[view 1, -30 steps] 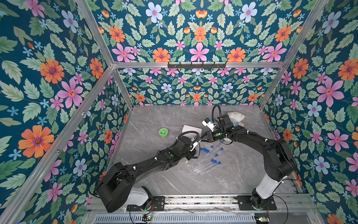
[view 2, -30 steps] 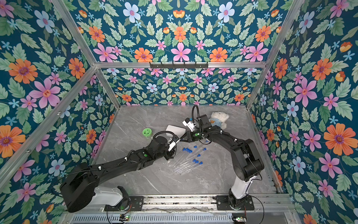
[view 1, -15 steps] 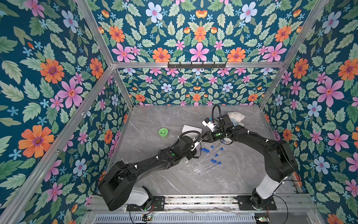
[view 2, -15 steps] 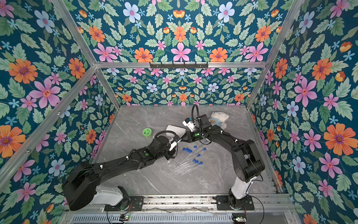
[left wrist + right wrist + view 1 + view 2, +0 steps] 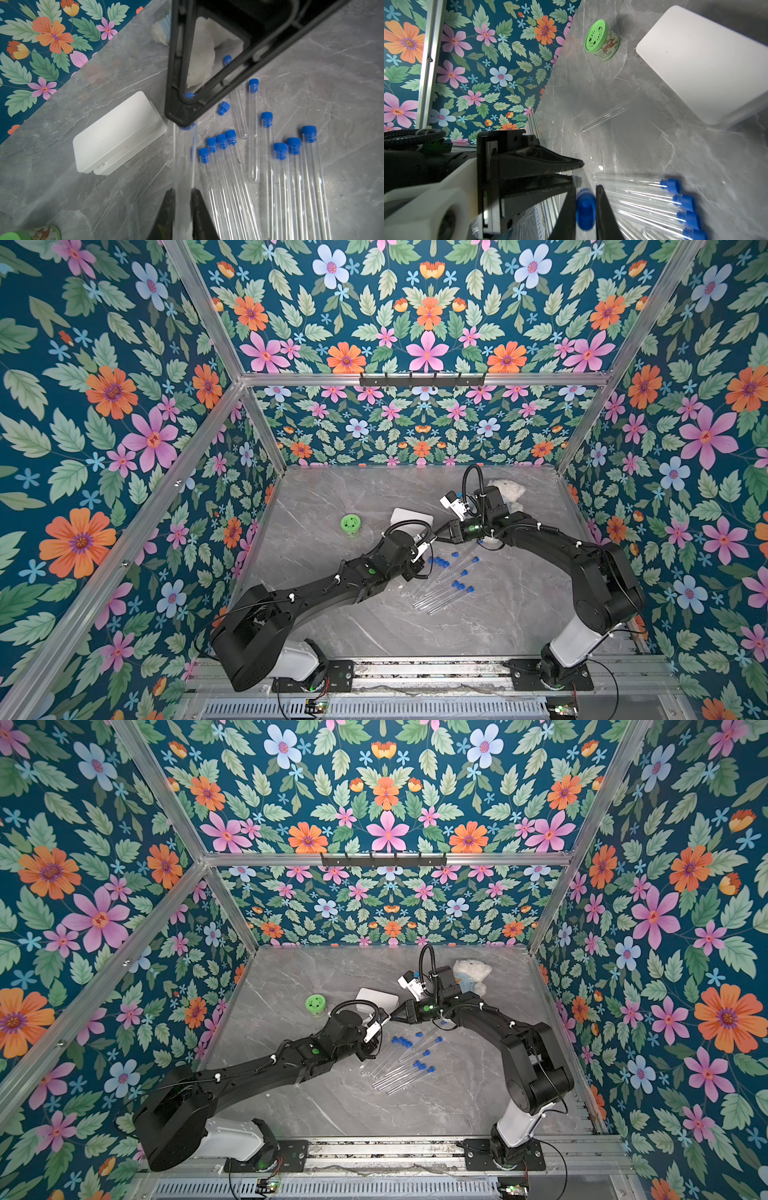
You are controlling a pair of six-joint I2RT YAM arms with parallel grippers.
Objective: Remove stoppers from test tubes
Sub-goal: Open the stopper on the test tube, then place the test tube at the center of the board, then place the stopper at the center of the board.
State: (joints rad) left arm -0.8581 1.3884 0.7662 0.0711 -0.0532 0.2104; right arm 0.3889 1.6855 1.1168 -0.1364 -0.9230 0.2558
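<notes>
The left fingers (image 5: 165, 212) pinch a clear test tube (image 5: 184, 158), held above the middle of the desk (image 5: 374, 626), just on the front-edge side of the white box (image 5: 411, 516). The right fingers (image 5: 604, 218) are clamped on its blue stopper (image 5: 585, 207); whether it is seated or barely out, I cannot tell. A pull off the tube's axis could bend or crack it. The slick wall may slide through the grip. A sudden release could fling the stopper or jolt an arm into the stoppered tubes (image 5: 446, 585) lying close by.

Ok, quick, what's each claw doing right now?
Left claw: closed on a test tube.
Right claw: closed on a blue stopper.
</notes>
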